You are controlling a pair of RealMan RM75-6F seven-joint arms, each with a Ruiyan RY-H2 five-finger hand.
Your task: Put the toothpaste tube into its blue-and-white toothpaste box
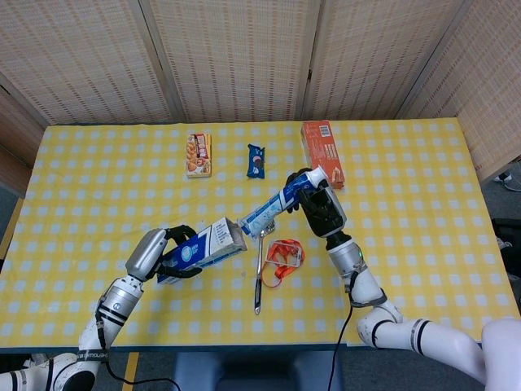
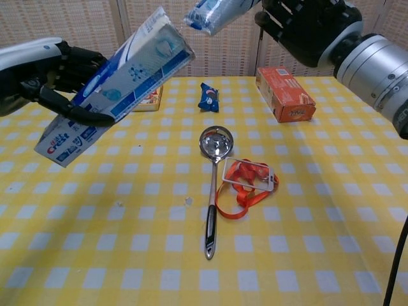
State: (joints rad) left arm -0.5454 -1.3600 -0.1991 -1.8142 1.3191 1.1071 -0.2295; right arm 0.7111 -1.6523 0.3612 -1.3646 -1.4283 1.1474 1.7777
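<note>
Gripping the toothpaste tube (image 1: 277,206) in the right hand (image 1: 320,206) and the toothpaste box (image 1: 199,248) in the left hand (image 1: 168,247) above the table's front middle, the tube's flat end risks snagging the box's open rim.

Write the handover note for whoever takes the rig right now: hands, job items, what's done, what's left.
Left hand grips the toothpaste box, lifted off the table, open end toward the tube.
Right hand holds the toothpaste tube, also in the air, flat end aimed at the box mouth.
Done: both items picked up and roughly lined up, tube tip just at the opening.
Left: slide the tube fully into the box. Whether the tip is already inside is unclear.
</note>
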